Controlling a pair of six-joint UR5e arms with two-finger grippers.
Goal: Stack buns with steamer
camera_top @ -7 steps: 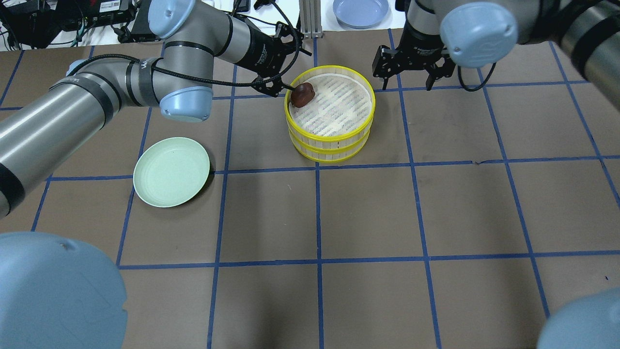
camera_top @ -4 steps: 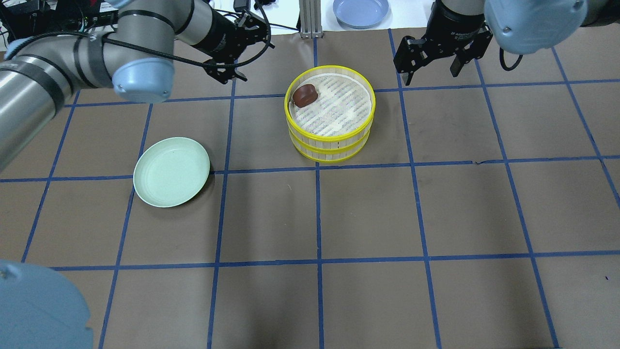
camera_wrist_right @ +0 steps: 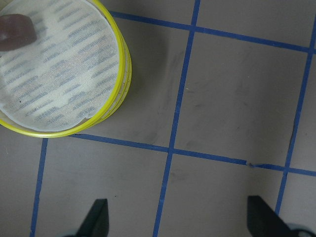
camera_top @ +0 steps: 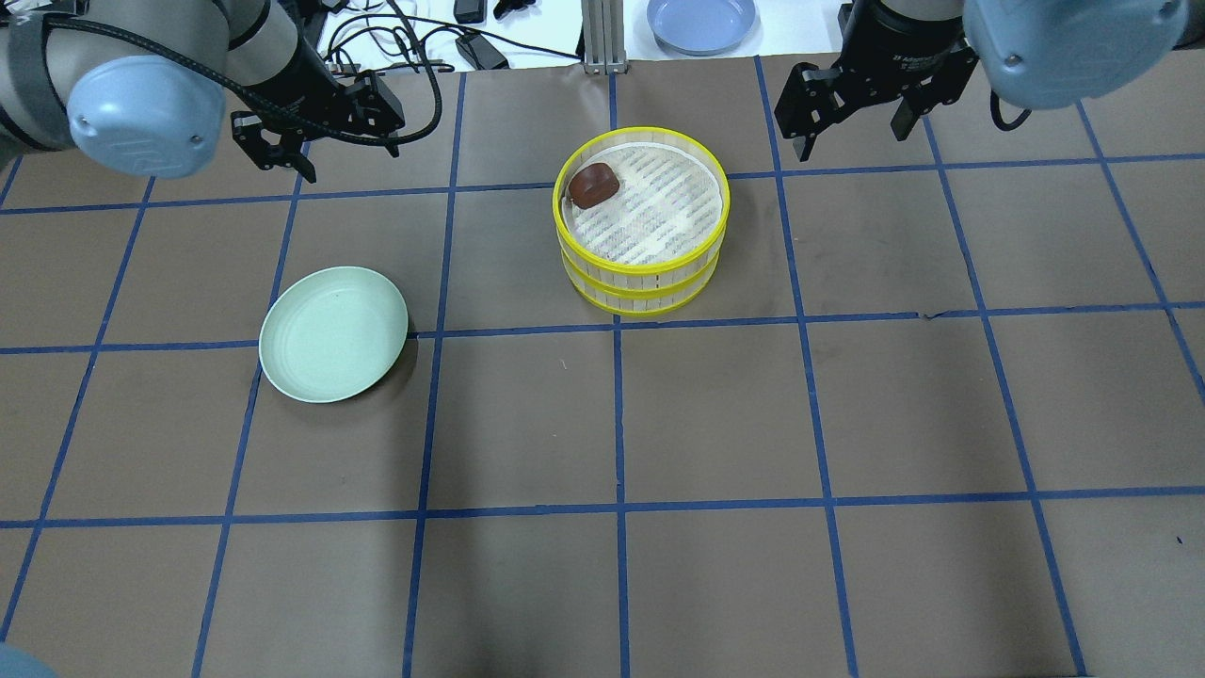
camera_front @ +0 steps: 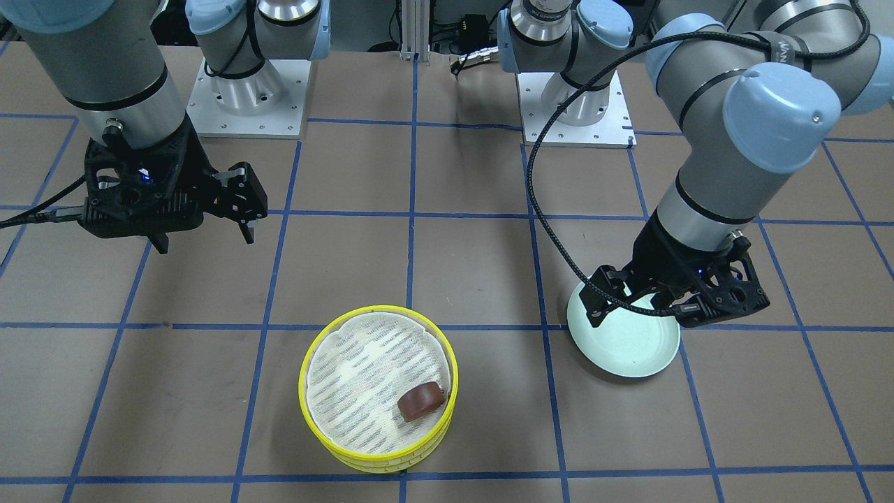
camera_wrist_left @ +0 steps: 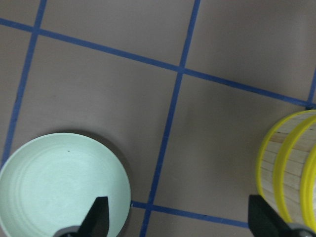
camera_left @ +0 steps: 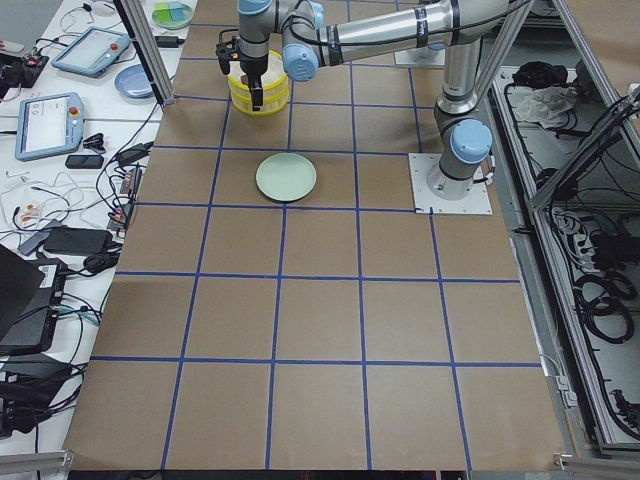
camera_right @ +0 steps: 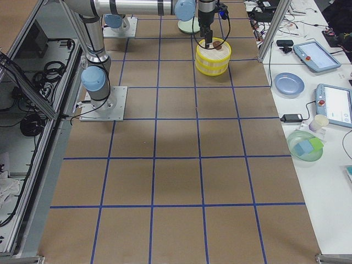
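Brown paper with blue tape lines covered the counter [camera_top: 715, 414]. Near the far middle of it stood the steamer [camera_top: 648, 275], with its two yellow-rimmed trays sitting one on top of the other. One dark bun [camera_top: 592, 185] lay in the top tray on the white liner [camera_top: 659, 212], right up against the rim on the robot's left side. What was in the bottom tray was hidden.

A pale green plate [camera_top: 332, 334] sat flat on the counter. It was well apart from the steamer, nearer to the robot and on its left.

The left fingers [camera_wrist_left: 97, 217] were spread wide and held nothing. They hung up in the air and touched nothing, with the green plate below on one side and the steamer's wall on the other.

The right fingers [camera_wrist_right: 96, 217] were spread wide too and held nothing. They hung in the air on the robot's right of the steamer, apart from it.

A blue plate [camera_top: 701, 21] sat on the white table past the far edge of the counter.
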